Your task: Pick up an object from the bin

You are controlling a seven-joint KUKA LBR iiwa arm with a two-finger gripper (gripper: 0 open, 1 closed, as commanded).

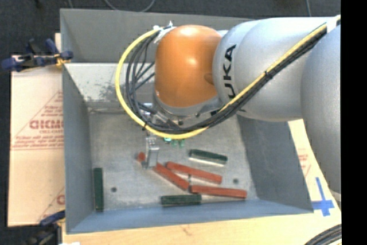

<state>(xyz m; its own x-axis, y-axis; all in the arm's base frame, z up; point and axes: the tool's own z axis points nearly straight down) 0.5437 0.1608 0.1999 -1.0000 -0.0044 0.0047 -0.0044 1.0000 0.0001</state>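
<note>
Pincer first: mine hung low over the floor of the grey bin, left of the frame's centre, below my orange wrist cover and its loop of yellow cable. Whether it was wide or narrow I could not tell.

Just to its left showed the upper-left end of a red bar that ran on beneath my pincer. Just to its lower right began a loose cluster of red bars. That partly hidden bar and another red bar both ran from upper left to lower right, with their upper-left ends nearest my pincer. A third red bar lay almost level beyond them, toward the lower right.

Three dark green bars sat around these. One lay to the right of my pincer, tilted slightly down to the right. One lay level along the near wall. One stood lengthwise up the frame by the left wall, well apart from the rest.

My wrist and cables hid the upper part of the bin floor.
</note>
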